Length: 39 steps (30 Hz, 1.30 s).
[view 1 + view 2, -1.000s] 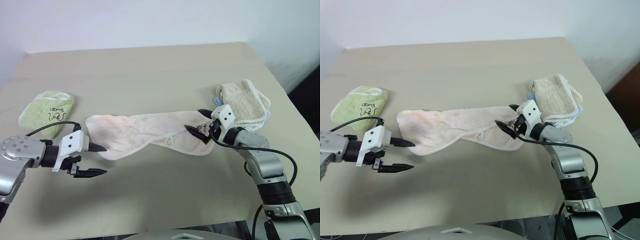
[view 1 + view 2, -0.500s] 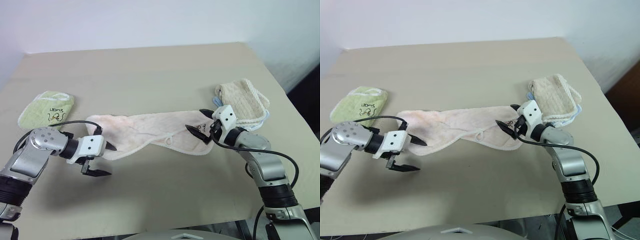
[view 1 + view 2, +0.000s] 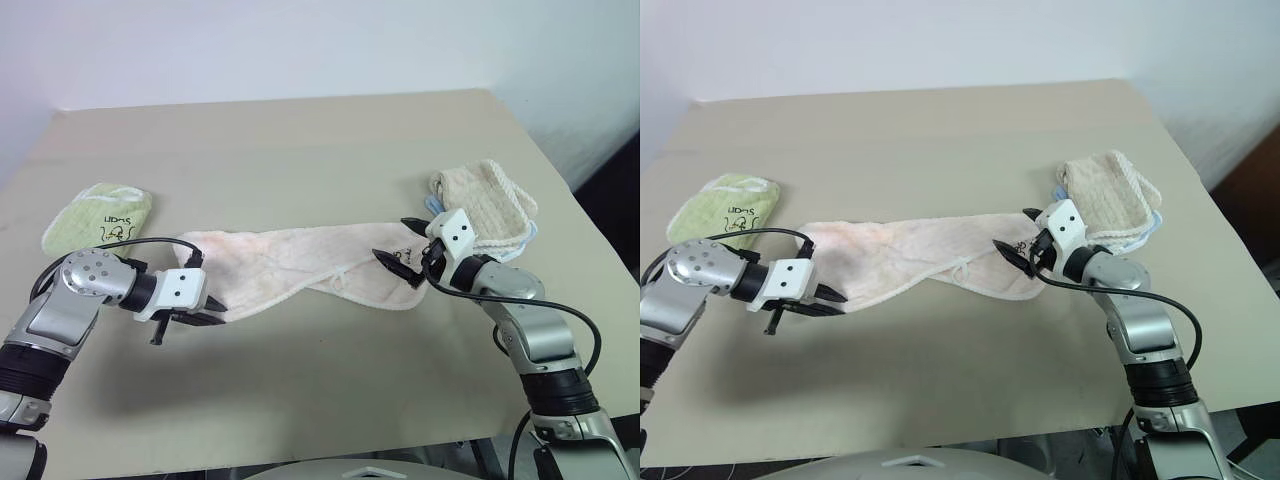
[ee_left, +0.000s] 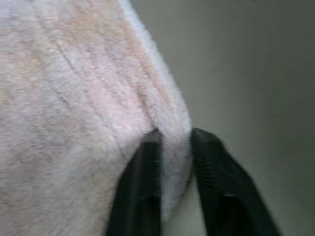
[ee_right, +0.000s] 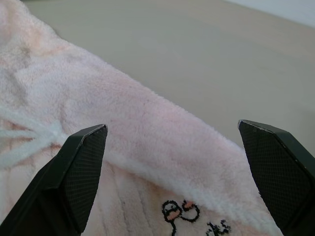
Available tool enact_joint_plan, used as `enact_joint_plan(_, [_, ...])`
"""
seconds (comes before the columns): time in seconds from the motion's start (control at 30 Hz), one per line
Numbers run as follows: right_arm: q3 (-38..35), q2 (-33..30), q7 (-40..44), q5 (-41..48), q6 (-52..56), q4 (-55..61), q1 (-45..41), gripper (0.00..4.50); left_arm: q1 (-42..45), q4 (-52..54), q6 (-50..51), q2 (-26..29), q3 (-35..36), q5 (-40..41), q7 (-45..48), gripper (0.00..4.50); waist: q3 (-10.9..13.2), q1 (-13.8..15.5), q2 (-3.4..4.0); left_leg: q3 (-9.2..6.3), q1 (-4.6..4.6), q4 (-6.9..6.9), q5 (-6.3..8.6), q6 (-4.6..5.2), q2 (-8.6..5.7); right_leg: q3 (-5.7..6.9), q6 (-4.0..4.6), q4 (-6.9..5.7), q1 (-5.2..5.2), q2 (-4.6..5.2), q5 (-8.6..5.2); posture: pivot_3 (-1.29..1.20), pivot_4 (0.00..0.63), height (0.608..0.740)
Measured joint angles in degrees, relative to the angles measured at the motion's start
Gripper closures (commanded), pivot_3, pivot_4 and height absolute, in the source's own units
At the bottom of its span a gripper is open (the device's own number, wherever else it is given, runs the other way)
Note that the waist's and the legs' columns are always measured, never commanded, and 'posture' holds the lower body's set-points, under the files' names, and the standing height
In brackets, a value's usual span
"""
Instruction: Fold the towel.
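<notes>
Pink towel edge — in L gripper pinch

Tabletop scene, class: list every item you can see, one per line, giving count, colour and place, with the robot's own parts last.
towel: one, pale pink with whitish edging, a cord loop and a small dark logo; spread lengthwise across the middle of the table.
green towel: one, light green with dark lettering; folded near the table's left edge.
cream towel: one, cream ribbed with blue trim; bunched at the right, just beyond the pink towel's right end.
table: one, beige; under everything.
left gripper: one, black jaws on a white mount; shut on the pink towel's left edge.
right gripper: one, black jaws; open over the pink towel's right end.
</notes>
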<state>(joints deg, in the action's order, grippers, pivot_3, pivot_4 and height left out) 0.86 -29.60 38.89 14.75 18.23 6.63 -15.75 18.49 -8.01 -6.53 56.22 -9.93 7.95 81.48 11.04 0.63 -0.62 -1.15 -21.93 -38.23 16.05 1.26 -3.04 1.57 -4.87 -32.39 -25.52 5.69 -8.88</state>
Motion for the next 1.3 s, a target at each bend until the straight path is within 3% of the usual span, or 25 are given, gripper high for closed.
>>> enact_joint_plan(0.23, [-0.2, -4.3, -0.1, -3.9, -3.5, -1.0, -2.2, 0.0, -2.9, -0.3, -1.3, -0.2, 2.4, 1.0, -2.3, 4.46, 0.0, -0.1, 0.02, 0.01, 0.07, 0.01, 0.0, 0.0, 0.02, 0.0, 0.0, -0.01, 0.03, -0.01, 0.01, 0.0, 0.15, 0.731])
enact_joint_plan(0.53, [1.9, -15.0, 3.8, -14.9, -17.8, -10.6, -5.3, 0.0, -6.0, -1.0, 0.2, 0.8, 7.4, 1.8, -7.2, 4.46, 0.0, -0.3, 0.0, 0.06, 0.01, 0.02, 0.0, 0.0, 0.04, 0.02, 0.01, 0.07, 0.02, -0.04, 0.01, 0.0, 0.15, 0.731])
enact_joint_plan(1.07, [8.1, -17.0, 4.7, -27.8, -37.9, -27.5, -12.0, 0.0, -7.0, -1.0, 1.0, 1.0, 8.6, 1.5, -9.6, 4.46, 0.0, -0.4, 0.0, 0.06, -0.03, 0.01, 0.0, 0.0, 0.04, 0.01, 0.03, 0.1, 0.01, -0.04, 0.02, 0.0, 0.15, 0.731])
enact_joint_plan(1.3, [8.1, -17.0, 3.8, -29.1, -38.6, -29.3, -12.6, 2.17, -7.0, -1.1, 1.0, 0.5, 8.6, 1.4, -10.3, 4.5, 0.0, -0.4, 0.0, 0.06, -0.03, 0.01, 0.0, 0.0, 0.04, 0.0, 0.03, 0.09, 0.0, -0.04, 0.03, 0.0, 0.15, 0.731])
